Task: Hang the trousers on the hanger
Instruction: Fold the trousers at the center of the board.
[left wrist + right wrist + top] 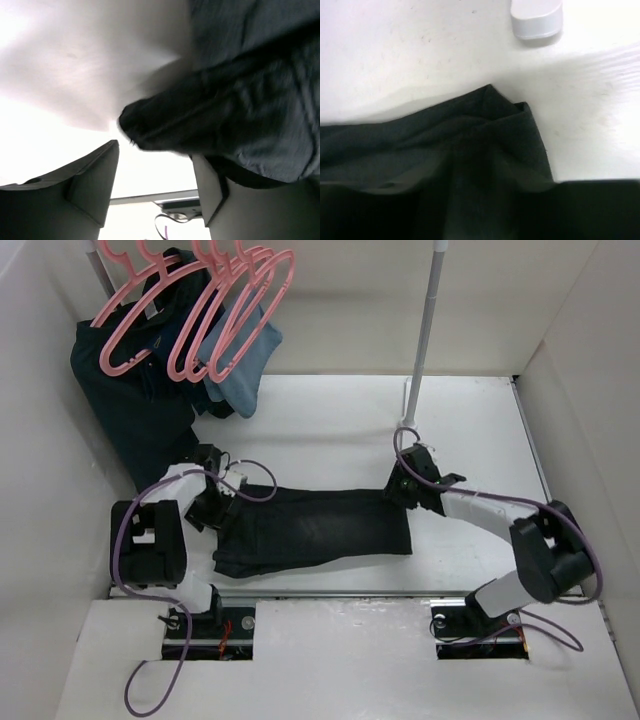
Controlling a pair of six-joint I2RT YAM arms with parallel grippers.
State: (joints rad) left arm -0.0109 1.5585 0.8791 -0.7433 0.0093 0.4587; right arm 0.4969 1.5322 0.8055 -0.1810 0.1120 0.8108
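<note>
The trousers [320, 530] lay folded flat on the table [470, 420], stretched between the two tools. The left tool [215, 502] sat at one end with its fingers [75, 200] spread apart and nothing pinched; a dark hem hung just ahead of them and cloth lay beyond one finger. The right tool [405, 490] pressed at the opposite end. Its wrist view showed only a folded corner of cloth [470, 150], so I could not tell whether it was gripping.

The likely trouble was a shallow pinch. If the left tool closed on only the top layer, the fold would probably open and the legs spill out on lifting. Uneven lifting between the tools could also drag the cloth sideways. The hanger [104, 362], one of several pink ones, hung well beyond the left tool, a long carry.

The left arm was folded tight, wrist pitched low. The right arm reached long and low across the table.
</note>
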